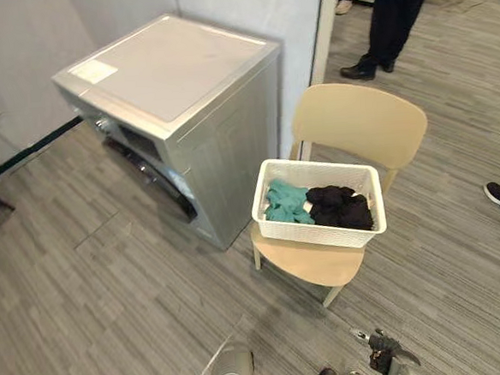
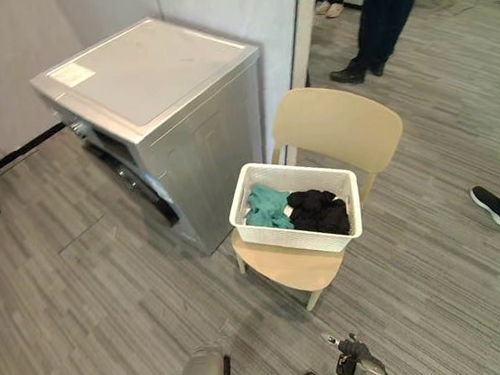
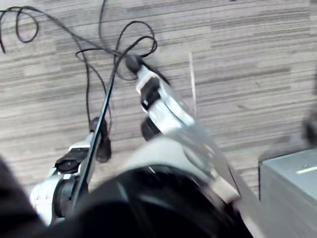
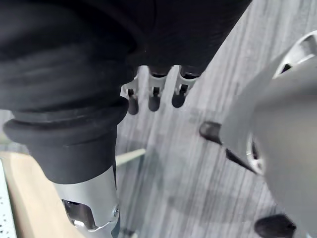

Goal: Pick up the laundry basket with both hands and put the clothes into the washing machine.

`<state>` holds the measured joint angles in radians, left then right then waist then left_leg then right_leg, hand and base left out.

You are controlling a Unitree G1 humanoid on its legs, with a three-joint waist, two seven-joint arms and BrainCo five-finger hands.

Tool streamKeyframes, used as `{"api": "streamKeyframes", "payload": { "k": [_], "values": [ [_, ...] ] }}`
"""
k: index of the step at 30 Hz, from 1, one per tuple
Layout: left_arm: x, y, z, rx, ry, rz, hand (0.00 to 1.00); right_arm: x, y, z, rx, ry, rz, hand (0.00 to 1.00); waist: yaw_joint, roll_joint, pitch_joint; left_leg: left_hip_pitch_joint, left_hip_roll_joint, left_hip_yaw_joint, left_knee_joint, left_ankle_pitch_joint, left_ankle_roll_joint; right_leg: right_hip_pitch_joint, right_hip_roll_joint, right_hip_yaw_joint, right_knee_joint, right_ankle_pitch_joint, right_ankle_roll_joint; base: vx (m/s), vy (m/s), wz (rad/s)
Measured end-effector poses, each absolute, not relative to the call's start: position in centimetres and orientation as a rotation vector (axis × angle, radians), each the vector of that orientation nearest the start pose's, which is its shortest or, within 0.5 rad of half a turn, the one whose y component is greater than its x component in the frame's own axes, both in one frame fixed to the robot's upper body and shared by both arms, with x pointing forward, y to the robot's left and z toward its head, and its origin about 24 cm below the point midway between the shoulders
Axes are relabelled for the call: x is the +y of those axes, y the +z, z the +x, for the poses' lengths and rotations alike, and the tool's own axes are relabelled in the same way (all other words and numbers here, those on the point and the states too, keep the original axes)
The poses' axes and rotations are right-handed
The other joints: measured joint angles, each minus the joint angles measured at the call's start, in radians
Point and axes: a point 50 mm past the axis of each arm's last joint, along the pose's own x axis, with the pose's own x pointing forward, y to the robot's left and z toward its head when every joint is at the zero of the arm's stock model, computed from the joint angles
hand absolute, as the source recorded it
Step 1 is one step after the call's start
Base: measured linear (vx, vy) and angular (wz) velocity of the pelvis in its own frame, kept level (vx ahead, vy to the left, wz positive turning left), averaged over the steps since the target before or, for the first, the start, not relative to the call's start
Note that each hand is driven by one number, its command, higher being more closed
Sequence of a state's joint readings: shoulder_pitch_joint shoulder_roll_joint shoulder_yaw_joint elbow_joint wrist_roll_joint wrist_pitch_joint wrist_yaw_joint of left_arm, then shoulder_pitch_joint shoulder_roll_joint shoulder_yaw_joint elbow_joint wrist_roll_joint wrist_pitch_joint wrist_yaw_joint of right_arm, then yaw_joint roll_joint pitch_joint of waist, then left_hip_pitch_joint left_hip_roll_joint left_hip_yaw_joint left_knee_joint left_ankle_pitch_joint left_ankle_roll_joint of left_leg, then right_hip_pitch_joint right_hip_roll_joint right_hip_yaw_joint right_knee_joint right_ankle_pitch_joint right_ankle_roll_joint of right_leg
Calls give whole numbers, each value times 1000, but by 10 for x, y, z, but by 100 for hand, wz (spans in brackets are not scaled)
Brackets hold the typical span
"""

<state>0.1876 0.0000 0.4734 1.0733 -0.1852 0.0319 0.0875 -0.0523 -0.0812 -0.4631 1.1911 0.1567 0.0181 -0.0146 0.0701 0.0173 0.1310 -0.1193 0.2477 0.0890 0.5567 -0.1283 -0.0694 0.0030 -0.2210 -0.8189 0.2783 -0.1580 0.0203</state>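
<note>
The laundry basket (image 1: 317, 231) is sitting on the beige chair (image 1: 361, 121), just beside the washing machine (image 1: 230, 146), holding teal clothes (image 1: 285, 200) and black clothes (image 1: 342, 207). You are standing well apart from it, your right hand (image 4: 154, 98) hanging low with fingers released and gripping nothing; your left hand (image 3: 161, 106) is open and empty too. Be taking the rim at both short ends together, lifting level. A white label (image 1: 94, 71) is lying on the machine's top, unreadable
</note>
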Motion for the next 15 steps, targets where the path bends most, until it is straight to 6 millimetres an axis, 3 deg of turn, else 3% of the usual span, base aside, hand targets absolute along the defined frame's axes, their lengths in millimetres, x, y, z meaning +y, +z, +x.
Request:
{"api": "streamKeyframes", "payload": {
  "k": [1, 2, 4, 7, 8, 10, 12, 13, 14, 15],
  "values": [
    [207, -171, 35, 1210, 671, -362, 0, -227, -160, 103, 1089, -575, 366, 0, -10, 11, -2, 80, -6, 31, -230, -3, -52, 0, -14, -60, 1, 18, 15, -98, 187, 154],
    [205, -171, 40, 1203, 656, -359, 0, -231, -160, 99, 1090, -600, 377, 0, -18, 24, -8, 105, -13, 43, -322, -2, -54, 4, -16, -90, -9, 36, 23, -82, 217, 138],
    [204, -171, 42, 1202, 626, -333, 0, -229, -161, 100, 1087, -613, 402, 0, -22, 16, -3, 150, -39, 34, -438, 9, -72, 34, -32, -133, -25, 67, 32, -50, 250, 94],
    [207, -170, 37, 1215, 604, -301, 0, -224, -162, 99, 1097, -603, 413, 0, -25, 6, -5, 194, -97, -5, -445, 16, -78, 100, -80, -141, -30, 103, 42, 6, 236, 57],
    [207, -170, 38, 1215, 579, -289, 0, -223, -163, 99, 1106, -598, 414, 0, -22, 13, -3, 207, -118, -9, -441, 16, -78, 120, -105, -139, -24, 119, 39, 28, 229, 41],
    [205, -171, 38, 1216, 564, -278, 0, -221, -162, 100, 1106, -590, 411, 0, -3, 8, -10, 206, -145, -11, -431, 11, -69, 128, -141, -131, -2, 131, 47, -31, 223, 23],
    [204, -171, 37, 1217, 563, -280, 0, -222, -162, 101, 1104, -584, 402, 0, 1, 23, -5, 202, -187, -37, -401, -5, -39, 129, -215, -127, 79, 130, 47, -39, 203, 43],
    [204, -171, 36, 1221, 558, -276, 0, -222, -163, 98, 1107, -583, 392, 0, 0, 13, 5, 205, -220, -67, -388, -5, -20, 131, -274, -107, 157, 129, 46, -7, 117, 65],
    [204, -171, 35, 1224, 553, -272, 0, -224, -162, 97, 1097, -588, 387, 0, 0, 13, 6, 205, -237, -81, -377, -9, -11, 130, -301, -80, 199, 131, 40, 5, 154, 96],
    [201, -172, 32, 1237, 525, -254, 0, -230, -161, 94, 1089, -597, 366, 0, -3, 17, 8, 216, -265, -126, -358, -24, 26, 89, -330, 52, 310, 146, -70, 27, 121, 106]
  ]
}}
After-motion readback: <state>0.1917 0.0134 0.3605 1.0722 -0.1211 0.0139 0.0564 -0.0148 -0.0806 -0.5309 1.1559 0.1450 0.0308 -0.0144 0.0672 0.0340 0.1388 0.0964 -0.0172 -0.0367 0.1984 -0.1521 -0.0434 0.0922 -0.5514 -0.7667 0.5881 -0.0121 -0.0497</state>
